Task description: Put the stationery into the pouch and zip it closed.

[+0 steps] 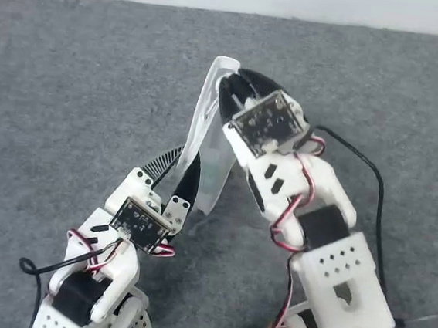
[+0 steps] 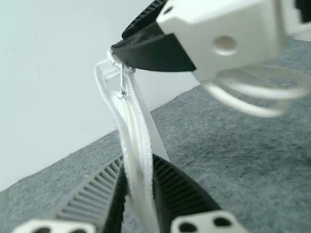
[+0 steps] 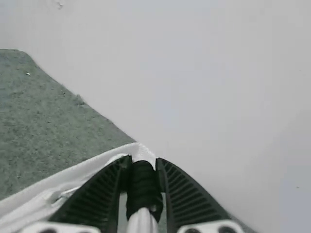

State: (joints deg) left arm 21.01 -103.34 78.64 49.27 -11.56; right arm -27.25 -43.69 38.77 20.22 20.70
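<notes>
The white, see-through pouch (image 1: 211, 144) is held up off the grey counter (image 1: 72, 80), stretched on a slant between the two arms near the middle of the scene. The left tool (image 1: 186, 168), on the near left, is clamped on the pouch's lower end, and in its wrist view its ribbed black fingers (image 2: 170, 187) press the pouch's (image 2: 136, 145) zipper edge from both sides. The right tool (image 1: 231, 80), farther off and slightly right, is closed on the pouch's raised far end, with the small metal zipper pull (image 2: 122, 83) hanging just beside its tip. In its own wrist view the right tool (image 3: 142, 162) pinches a dark part at that end; what that part is cannot be told.
</notes>
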